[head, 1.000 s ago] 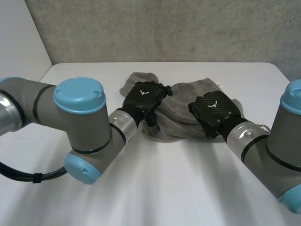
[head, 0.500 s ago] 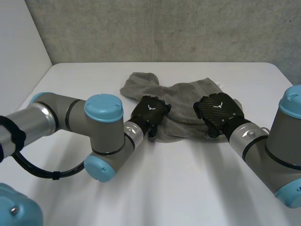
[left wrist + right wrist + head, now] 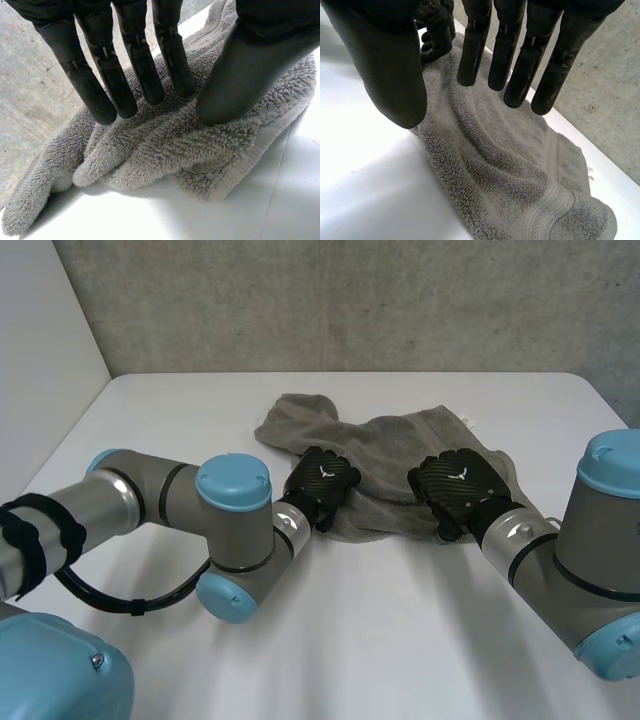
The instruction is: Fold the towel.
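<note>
Bright, even light; the white table (image 3: 365, 190) glares in both wrist views, and a soft shadow lies under the towel (image 3: 165, 150)

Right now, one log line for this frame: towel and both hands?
towel: crumpled, on table | left hand: open, pressing near edge | right hand: open, over near edge

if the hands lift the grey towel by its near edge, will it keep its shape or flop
Probably floppy: the towel lies in soft rumpled folds, so it should sag from wherever it is held. Its thick looped pile likely grips rather than slips under the left hand. Pushed, it would likely bunch, not slide.
</note>
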Controlling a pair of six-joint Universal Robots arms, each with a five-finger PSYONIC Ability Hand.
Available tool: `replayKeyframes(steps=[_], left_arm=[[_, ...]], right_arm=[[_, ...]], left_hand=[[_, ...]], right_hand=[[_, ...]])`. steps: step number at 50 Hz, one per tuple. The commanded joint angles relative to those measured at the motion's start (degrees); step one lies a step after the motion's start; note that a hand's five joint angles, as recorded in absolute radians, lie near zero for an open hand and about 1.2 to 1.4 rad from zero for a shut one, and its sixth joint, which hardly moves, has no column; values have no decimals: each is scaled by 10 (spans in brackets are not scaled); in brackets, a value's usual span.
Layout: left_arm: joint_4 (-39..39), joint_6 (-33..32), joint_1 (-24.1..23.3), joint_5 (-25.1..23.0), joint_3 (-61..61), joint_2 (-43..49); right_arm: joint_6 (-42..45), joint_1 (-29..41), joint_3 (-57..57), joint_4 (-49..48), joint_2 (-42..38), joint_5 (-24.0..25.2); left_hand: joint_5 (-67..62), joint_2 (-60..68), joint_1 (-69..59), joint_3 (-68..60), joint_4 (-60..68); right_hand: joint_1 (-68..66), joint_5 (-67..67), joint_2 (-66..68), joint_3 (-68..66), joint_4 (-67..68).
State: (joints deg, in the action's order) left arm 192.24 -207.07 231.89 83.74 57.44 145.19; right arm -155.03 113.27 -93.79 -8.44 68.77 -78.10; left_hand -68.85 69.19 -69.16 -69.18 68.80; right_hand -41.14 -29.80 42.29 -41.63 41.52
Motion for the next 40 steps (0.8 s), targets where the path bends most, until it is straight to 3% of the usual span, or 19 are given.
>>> replayKeyframes(steps=[1,24,29,30,40], left_arm=[[3,-6,0,-1,3,1],[3,-18,1,-8,0,15],[3,-35,0,-9,0,20],[3,-42,0,-9,1,19],[4,-53,0,-6,25,-42]], right_arm=[[0,-1,1,1,1,1],[0,-1,-1,1,2,3],[0,-1,-1,1,2,3],[0,-1,-1,1,2,3],[0,-1,-1,1,2,3]], left_hand=[[188,-92,92,92,-88],[172,-75,75,75,-71],[74,22,-23,-23,26],[-9,106,-106,-106,110],[-12,108,-108,-108,112]], right_hand=[[11,-2,-23,16,-15],[11,-2,-23,16,-15],[9,-4,-21,14,-13],[9,-4,-21,14,-13],[9,-4,-21,14,-13]])
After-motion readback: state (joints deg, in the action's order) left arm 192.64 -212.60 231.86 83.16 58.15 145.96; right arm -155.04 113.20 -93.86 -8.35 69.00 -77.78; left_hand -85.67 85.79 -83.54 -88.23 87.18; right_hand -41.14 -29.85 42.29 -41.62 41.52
